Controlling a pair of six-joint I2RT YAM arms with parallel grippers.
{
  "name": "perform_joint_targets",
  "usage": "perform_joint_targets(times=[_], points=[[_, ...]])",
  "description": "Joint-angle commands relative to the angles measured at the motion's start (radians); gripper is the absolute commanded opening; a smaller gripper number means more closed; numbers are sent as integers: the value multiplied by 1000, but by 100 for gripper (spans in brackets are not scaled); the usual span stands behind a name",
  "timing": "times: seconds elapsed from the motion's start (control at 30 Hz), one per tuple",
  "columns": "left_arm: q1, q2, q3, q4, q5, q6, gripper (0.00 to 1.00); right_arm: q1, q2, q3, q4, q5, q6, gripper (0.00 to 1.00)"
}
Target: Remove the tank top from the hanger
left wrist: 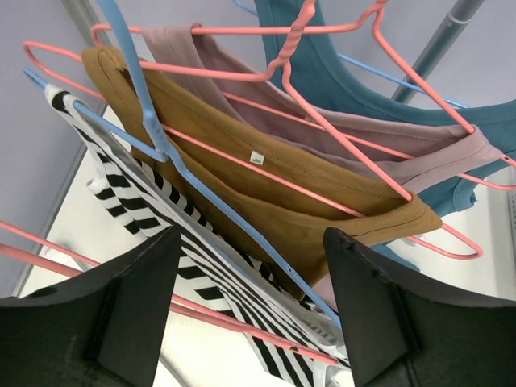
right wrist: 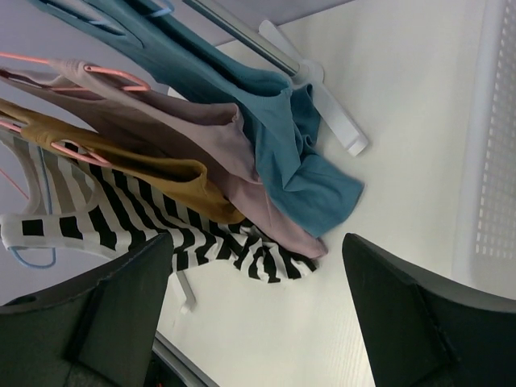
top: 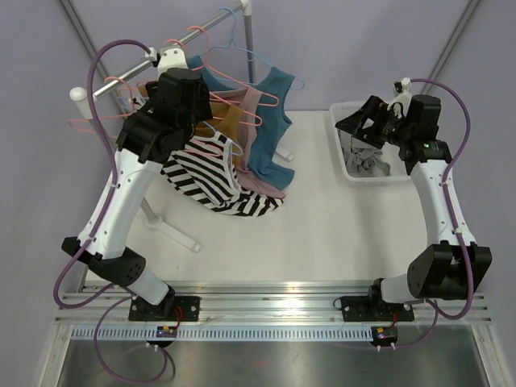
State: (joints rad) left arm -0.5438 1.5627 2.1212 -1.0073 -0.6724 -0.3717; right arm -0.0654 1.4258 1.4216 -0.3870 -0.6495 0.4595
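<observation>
Several tank tops hang on wire hangers on a rack: striped black-and-white (top: 205,181), mustard (top: 230,121), mauve (top: 262,153) and teal (top: 270,121). My left gripper (top: 203,127) is open, right at the hangers. In the left wrist view my left gripper (left wrist: 250,306) has the striped top (left wrist: 153,218) on a blue hanger (left wrist: 161,145) between its spread fingers, with the mustard top (left wrist: 266,193) on a pink hanger (left wrist: 322,105) just beyond. My right gripper (top: 345,122) is open and empty above the basket; in its wrist view my right gripper (right wrist: 258,314) looks onto the hems (right wrist: 266,250).
A white basket (top: 379,181) at the right holds a grey garment (top: 367,165). The rack's upright pole (top: 248,48) stands at the back; its white foot (top: 169,230) lies across the table at the left. The tops' hems rest on the table.
</observation>
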Motion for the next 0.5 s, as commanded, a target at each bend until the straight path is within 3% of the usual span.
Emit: perform_joint_targets(times=[0.0, 0.03, 0.13, 0.33, 0.43, 0.47], points=[[-4, 11, -17, 56, -50, -39, 68, 4, -97, -22, 45, -48, -12, 92], [-4, 22, -18, 61, -46, -42, 61, 7, -116, -36, 46, -50, -12, 93], [-4, 42, -20, 65, -35, -61, 58, 10, -139, -55, 45, -56, -19, 92], [-2, 33, -69, 90, -44, -98, 40, 10, -159, -72, 45, -58, -24, 92], [-4, 4, -102, 113, -53, -121, 23, 10, -163, -75, 48, -59, -25, 92], [-4, -13, -110, 119, -56, -136, 14, 10, -162, -73, 51, -59, -24, 92]])
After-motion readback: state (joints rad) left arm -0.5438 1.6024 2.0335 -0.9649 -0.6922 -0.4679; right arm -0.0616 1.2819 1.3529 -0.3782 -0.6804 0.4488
